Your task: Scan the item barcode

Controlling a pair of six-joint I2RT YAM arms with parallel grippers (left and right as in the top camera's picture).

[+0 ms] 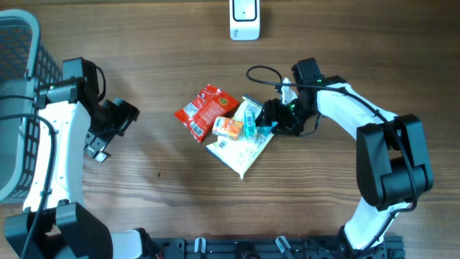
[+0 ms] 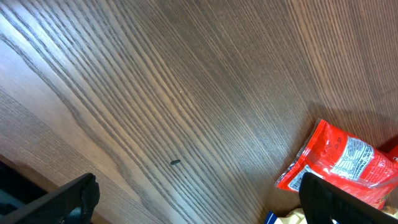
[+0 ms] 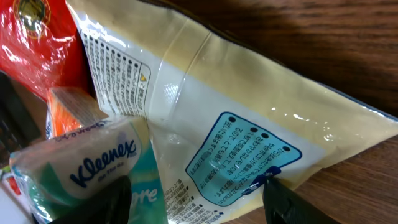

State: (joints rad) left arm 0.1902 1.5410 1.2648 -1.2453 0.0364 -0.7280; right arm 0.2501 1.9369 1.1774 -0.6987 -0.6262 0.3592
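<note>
A pile of items lies mid-table: a red snack packet [image 1: 207, 108], a small orange box [image 1: 228, 127], a Kleenex tissue pack [image 1: 249, 119] and a cream bag [image 1: 241, 151]. My right gripper [image 1: 272, 119] stands open at the pile's right side. In the right wrist view its gripper [image 3: 196, 200] is low over the cream bag [image 3: 249, 124], one finger in front of the Kleenex pack [image 3: 93, 162], nothing pinched. My left gripper [image 1: 119, 119] is open over bare wood left of the pile. Its gripper [image 2: 199, 205] holds nothing; the red packet [image 2: 345, 158] shows a barcode panel at lower right.
A white scanner [image 1: 244, 19] stands at the table's far edge, above the pile. A grey mesh basket [image 1: 18, 86] sits at the left edge beside the left arm. A small dark speck [image 2: 175, 162] lies on the wood.
</note>
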